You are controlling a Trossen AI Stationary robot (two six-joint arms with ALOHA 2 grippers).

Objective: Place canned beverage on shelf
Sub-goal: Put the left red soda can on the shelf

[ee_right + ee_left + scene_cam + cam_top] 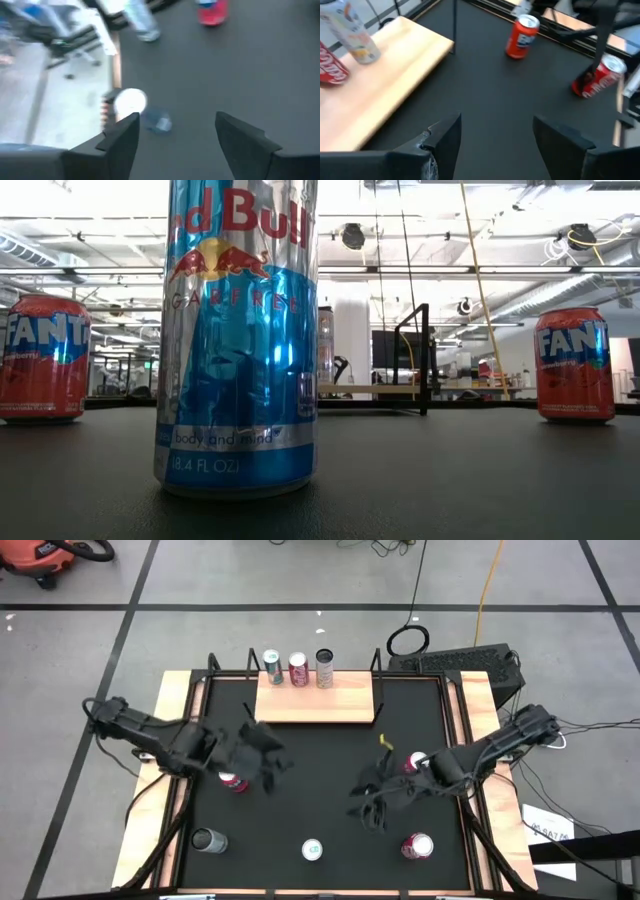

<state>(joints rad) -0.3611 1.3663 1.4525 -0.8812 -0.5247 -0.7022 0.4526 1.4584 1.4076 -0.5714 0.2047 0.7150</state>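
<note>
The light-wood shelf with black wire brackets stands at the table's far middle and carries three cans. It also shows in the left wrist view. My left gripper is open and empty above the table, just near of the shelf's left end. A red can stands beside it. My right gripper is open and empty above the table's right middle. A red can stands by its arm. A blue Red Bull can stands near the front edge.
A grey can stands at the front left and a red can at the front right. The low view shows Fanta cans at left and right. Bare black tabletop lies between the grippers.
</note>
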